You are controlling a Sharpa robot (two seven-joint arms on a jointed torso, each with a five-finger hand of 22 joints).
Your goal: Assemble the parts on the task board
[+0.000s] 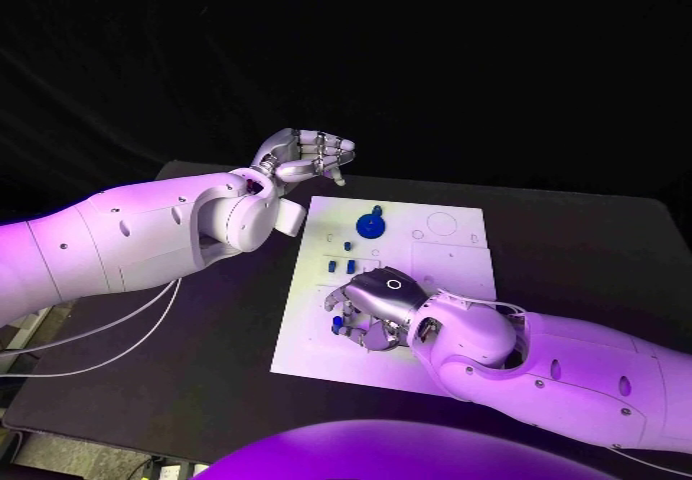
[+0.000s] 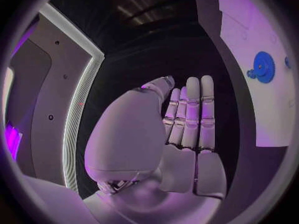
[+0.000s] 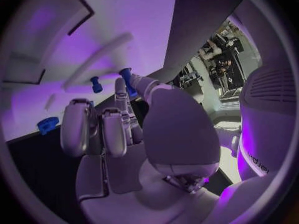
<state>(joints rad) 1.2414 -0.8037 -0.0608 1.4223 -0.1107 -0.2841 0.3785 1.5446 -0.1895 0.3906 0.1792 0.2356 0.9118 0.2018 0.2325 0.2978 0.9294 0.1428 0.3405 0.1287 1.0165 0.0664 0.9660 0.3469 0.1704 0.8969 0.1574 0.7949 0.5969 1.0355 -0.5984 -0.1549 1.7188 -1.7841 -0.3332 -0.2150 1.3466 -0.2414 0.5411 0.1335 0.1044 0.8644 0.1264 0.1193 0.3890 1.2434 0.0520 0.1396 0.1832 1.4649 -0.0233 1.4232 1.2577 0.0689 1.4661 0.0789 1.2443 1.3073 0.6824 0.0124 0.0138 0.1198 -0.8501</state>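
My right hand is at a small blue part over the task board's near-left; my left hand hangs released, far off.

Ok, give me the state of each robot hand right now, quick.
Left robot hand: raised beyond the task board, fingers apart, holding nothing.
Right robot hand: over the board among the blue parts; whether it grips one cannot be told.

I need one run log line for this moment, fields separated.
left hand: raised, holds nothing | right hand: over board, at blue parts | gear: on board
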